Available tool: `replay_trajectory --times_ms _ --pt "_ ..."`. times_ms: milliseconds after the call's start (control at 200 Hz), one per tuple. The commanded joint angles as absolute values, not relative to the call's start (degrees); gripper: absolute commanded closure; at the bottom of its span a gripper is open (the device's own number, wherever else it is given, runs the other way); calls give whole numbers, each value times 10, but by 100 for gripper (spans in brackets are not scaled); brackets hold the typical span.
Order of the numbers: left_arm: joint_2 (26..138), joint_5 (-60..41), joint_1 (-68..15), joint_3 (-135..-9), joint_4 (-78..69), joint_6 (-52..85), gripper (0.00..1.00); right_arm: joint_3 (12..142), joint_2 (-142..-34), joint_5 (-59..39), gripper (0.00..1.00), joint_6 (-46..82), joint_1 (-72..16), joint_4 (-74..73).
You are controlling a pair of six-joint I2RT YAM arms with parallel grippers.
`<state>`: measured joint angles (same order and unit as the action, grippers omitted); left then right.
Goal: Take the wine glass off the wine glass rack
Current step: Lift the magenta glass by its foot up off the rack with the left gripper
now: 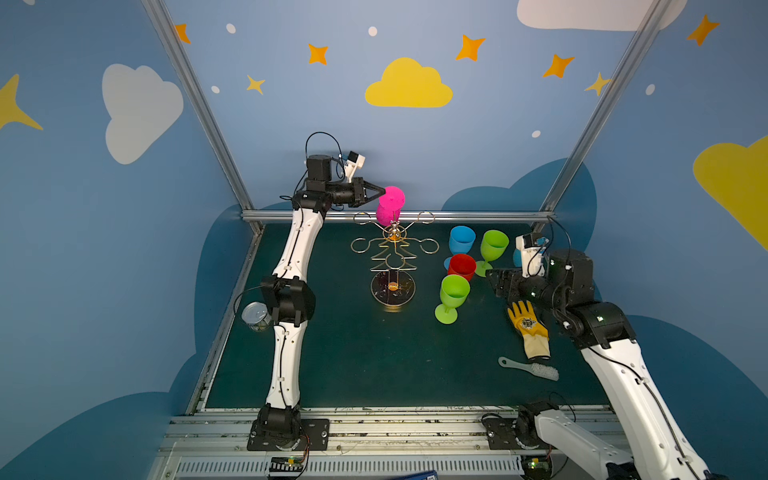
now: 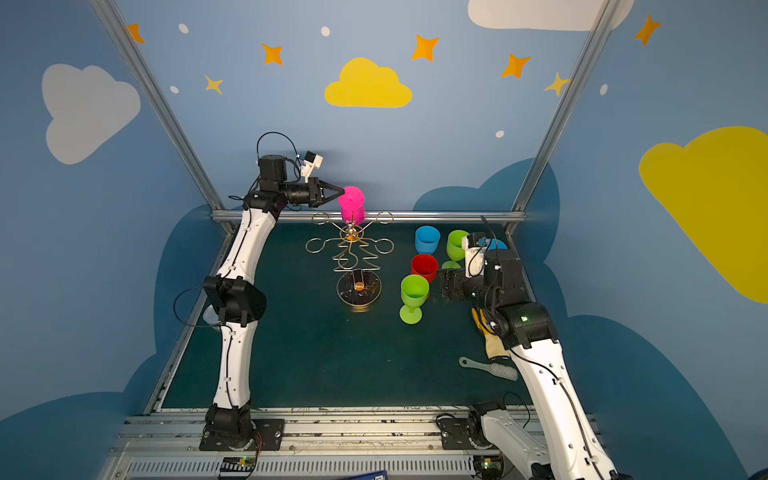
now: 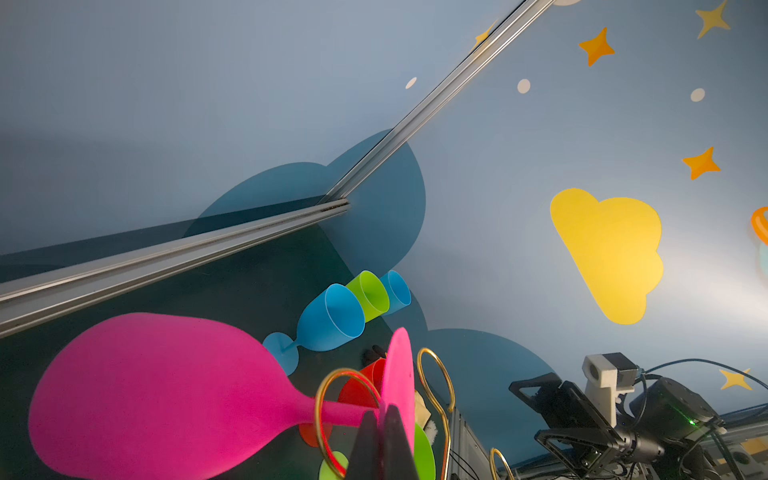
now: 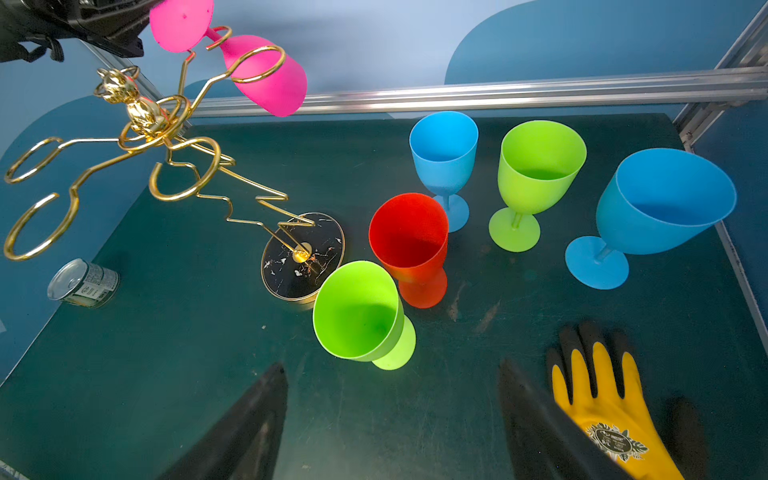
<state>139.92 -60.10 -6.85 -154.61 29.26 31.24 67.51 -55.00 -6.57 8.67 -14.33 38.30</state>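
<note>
A pink wine glass (image 1: 390, 206) (image 2: 352, 208) hangs bowl-down and tilted at the far side of the gold wine glass rack (image 1: 392, 249) (image 2: 351, 250) (image 4: 166, 137). Its stem passes through a gold ring (image 3: 345, 376) of the rack. My left gripper (image 1: 383, 192) (image 2: 343, 192) (image 3: 382, 409) is shut on the edge of the pink foot (image 3: 400, 374), high near the back wall. Low at the right, my right gripper (image 1: 492, 282) (image 4: 390, 368) stands open over bare mat with nothing between its fingers. The rack's round dark base (image 1: 392, 289) (image 4: 303, 255) rests on the mat.
Upright glasses stand right of the rack: blue (image 1: 461, 240), green (image 1: 494, 245), red (image 1: 462, 266), green (image 1: 454, 293), and a second blue (image 4: 665, 203). A yellow glove (image 1: 528, 328) and brush (image 1: 532, 368) lie at the right, a tin can (image 1: 256, 316) at the left.
</note>
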Motion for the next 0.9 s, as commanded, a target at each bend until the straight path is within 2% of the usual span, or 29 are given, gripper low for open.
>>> replay_trajectory --times_ms 0,896 --pt "1374 -619 -67 -1536 271 323 97 672 -538 -68 22 87 -140 370" --pt "1344 -614 -94 -1516 328 283 97 655 -488 -62 21 73 -139 375"
